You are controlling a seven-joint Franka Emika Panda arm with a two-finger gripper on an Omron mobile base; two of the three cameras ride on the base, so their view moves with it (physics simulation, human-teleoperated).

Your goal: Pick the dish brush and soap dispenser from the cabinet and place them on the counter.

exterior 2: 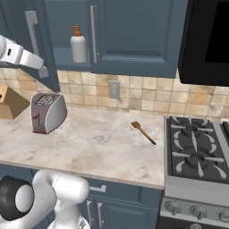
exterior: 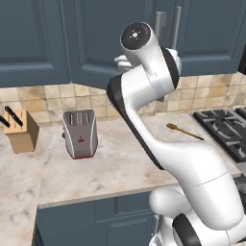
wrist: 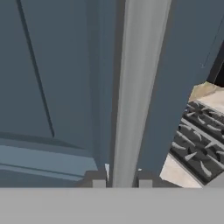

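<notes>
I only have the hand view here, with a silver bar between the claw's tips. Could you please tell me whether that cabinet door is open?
Observer: Yes. The door whose handle the claw grips stands ajar, angled out from the cabinet.
Operator: Thank you. Is anything visible inside?
Observer: The soap dispenser stands upright on the shelf, in the gap.
Operator: What is on the counter below?
Observer: A toaster stands on the counter under the door.

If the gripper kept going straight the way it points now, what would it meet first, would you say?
Probably nothing new: the gripper is already shut on the cabinet door's silver bar handle, so the blue cabinet door behind it likely comes next.
</notes>
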